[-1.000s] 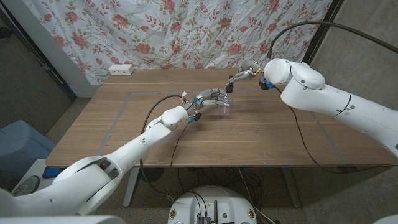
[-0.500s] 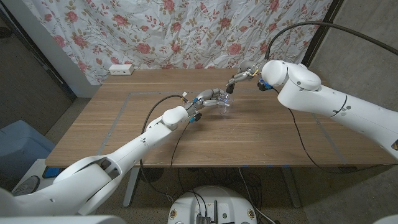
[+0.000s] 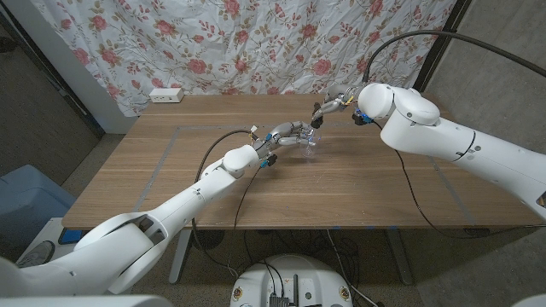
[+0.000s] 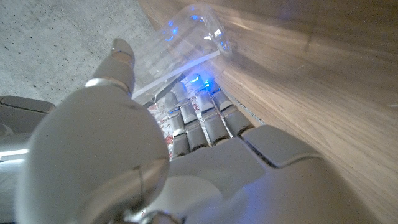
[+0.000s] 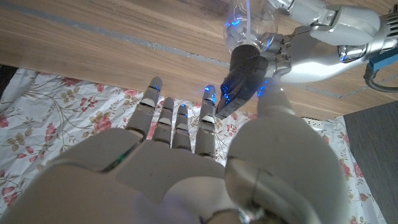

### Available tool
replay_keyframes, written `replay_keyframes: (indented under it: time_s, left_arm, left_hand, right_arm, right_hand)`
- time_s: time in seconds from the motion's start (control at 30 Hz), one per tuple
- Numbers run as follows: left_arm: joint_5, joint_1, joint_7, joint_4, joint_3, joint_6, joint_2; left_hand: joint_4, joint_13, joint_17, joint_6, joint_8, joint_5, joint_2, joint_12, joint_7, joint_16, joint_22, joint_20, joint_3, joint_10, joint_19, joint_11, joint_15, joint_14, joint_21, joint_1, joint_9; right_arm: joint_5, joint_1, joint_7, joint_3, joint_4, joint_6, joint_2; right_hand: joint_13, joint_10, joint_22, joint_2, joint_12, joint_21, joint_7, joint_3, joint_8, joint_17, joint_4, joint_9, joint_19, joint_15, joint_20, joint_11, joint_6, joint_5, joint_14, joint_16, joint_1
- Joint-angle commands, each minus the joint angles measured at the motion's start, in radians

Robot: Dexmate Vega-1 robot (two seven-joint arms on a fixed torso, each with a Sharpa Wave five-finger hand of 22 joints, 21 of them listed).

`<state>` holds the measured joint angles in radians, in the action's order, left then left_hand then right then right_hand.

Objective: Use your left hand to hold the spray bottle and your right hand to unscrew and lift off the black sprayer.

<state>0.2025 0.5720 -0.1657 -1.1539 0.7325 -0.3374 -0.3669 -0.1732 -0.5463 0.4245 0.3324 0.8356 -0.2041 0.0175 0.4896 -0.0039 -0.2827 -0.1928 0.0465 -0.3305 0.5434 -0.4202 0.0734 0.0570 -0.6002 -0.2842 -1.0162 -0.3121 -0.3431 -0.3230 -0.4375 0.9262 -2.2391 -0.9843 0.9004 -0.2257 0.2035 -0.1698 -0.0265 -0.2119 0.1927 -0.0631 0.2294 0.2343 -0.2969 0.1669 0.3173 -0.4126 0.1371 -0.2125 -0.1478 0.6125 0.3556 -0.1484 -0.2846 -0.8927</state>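
A clear spray bottle point(image 3: 308, 146) stands upright near the middle back of the wooden table point(image 3: 358, 188), and my left hand point(image 3: 288, 133) grips its body from the left. In the left wrist view its fingers point(image 4: 199, 118) wrap the clear bottle point(image 4: 180, 43). The black sprayer point(image 3: 314, 123) sits on the bottle's neck. My right hand point(image 3: 329, 106) reaches it from the right, other fingers stretched out. In the right wrist view the black sprayer point(image 5: 241, 82) lies between the thumb and a fingertip point(image 5: 209, 102) of my right hand point(image 5: 186, 162), above the bottle point(image 5: 245, 25) and left hand point(image 5: 311, 37).
A white power strip point(image 3: 165, 95) lies at the table's back left edge. Grey tape lines point(image 3: 166, 149) mark a rectangle on the tabletop. A floral curtain point(image 3: 256, 43) hangs behind, and a blue bin point(image 3: 26, 205) stands on the floor to the left.
My right arm has shifted slightly to the left, the hand staying at the sprayer. The left hand and the bottle have kept their place.
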Motion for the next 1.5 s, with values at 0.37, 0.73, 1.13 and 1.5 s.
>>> replay_keyframes:
  time_s: [0.37, 0.73, 1.13, 1.5]
  left_arm:
    - [0.003, 0.008, 0.0, -0.011, 0.001, 0.003, -0.003]
    - [0.004, 0.012, 0.0, -0.015, 0.002, 0.008, -0.003]
    - [0.005, 0.006, -0.004, -0.012, 0.002, 0.011, -0.002]
    - [0.006, -0.009, -0.014, 0.017, 0.008, 0.001, 0.013]
  left_hand:
    - [0.003, -0.131, 0.001, 0.055, 0.265, -0.004, -0.13, 0.004, -0.05, 0.003, -0.004, -0.001, -0.007, 0.118, -0.007, 0.111, 0.134, -0.011, -0.007, -0.006, -0.002]
    - [0.003, -0.13, 0.002, 0.055, 0.267, -0.004, -0.13, 0.003, -0.049, 0.004, -0.004, -0.001, -0.007, 0.119, -0.007, 0.11, 0.134, -0.013, -0.008, -0.005, -0.001]
    - [0.004, -0.131, 0.003, 0.055, 0.269, -0.004, -0.132, 0.003, -0.051, 0.005, -0.004, -0.001, -0.007, 0.12, -0.007, 0.113, 0.134, -0.013, -0.008, -0.003, 0.0]
    - [0.003, -0.132, 0.003, 0.056, 0.271, -0.004, -0.132, 0.002, -0.052, 0.006, -0.004, -0.001, -0.007, 0.121, -0.007, 0.111, 0.135, -0.014, -0.008, -0.002, 0.002]
  right_arm:
    - [0.046, -0.042, 0.045, -0.05, -0.013, 0.032, 0.01]
    - [0.102, -0.072, 0.078, -0.096, -0.01, 0.046, 0.011]
    - [0.163, -0.091, 0.116, -0.132, -0.004, 0.057, 0.016]
    - [0.231, -0.101, 0.143, -0.166, 0.019, 0.085, 0.017]
  right_hand:
    - [-0.005, 0.008, -0.001, -0.01, -0.014, 0.003, 0.072, 0.027, 0.018, -0.003, 0.011, 0.01, -0.019, -0.023, 0.003, 0.029, 0.027, 0.016, -0.005, 0.002, -0.066]
    - [-0.005, 0.01, -0.001, -0.019, -0.015, 0.001, 0.113, 0.049, 0.026, -0.004, 0.017, 0.017, -0.022, -0.045, 0.009, 0.05, 0.044, 0.024, -0.007, 0.001, -0.124]
    - [-0.005, 0.021, -0.001, -0.023, -0.017, 0.0, 0.162, 0.068, 0.047, -0.008, 0.017, 0.024, -0.026, -0.062, 0.012, 0.076, 0.091, 0.029, -0.013, -0.005, -0.183]
    - [-0.003, 0.03, 0.0, -0.026, -0.018, -0.003, 0.2, 0.078, 0.063, -0.014, 0.014, 0.028, -0.02, -0.078, 0.019, 0.095, 0.132, 0.031, -0.013, -0.009, -0.223]
